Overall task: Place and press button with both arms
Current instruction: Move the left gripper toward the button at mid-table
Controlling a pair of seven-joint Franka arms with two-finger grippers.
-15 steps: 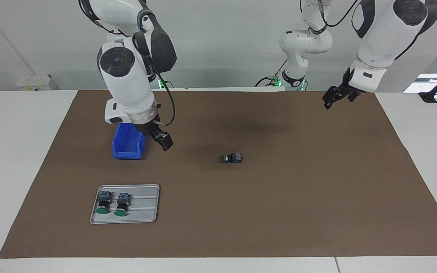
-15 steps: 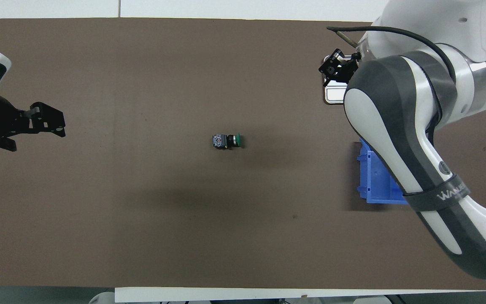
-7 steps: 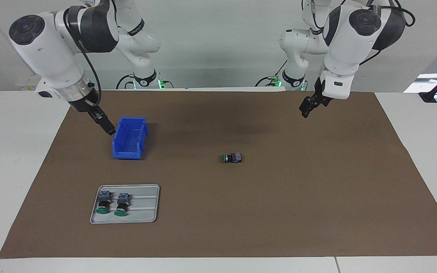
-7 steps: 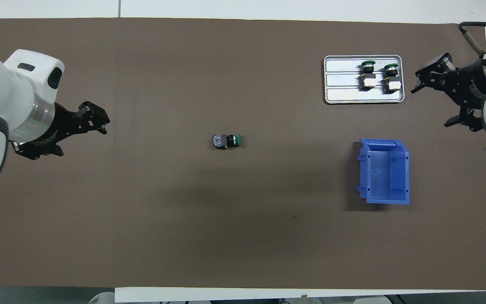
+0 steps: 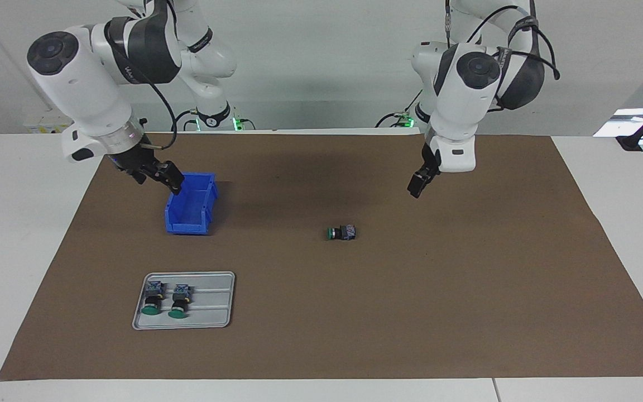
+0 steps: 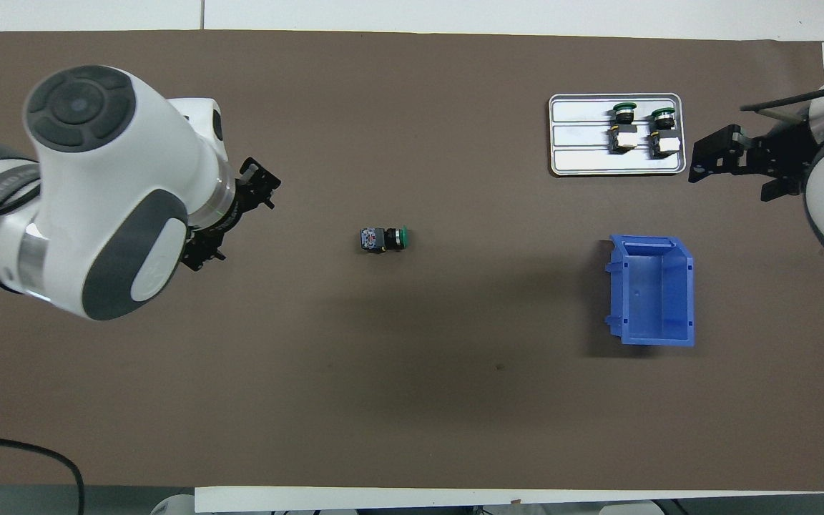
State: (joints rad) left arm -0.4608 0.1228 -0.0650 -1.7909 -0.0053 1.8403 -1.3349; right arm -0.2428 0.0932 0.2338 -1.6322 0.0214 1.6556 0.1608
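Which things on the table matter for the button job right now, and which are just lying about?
In the job:
- button lying on its side mid-mat
- left gripper, open, over bare mat
- right gripper, open, over the mat near the blue bin

Lying about:
- blue bin
- grey tray holding two spare buttons

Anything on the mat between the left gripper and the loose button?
Nothing: both views show only bare mat between the open left gripper, up in the air, and the button lying on its side.
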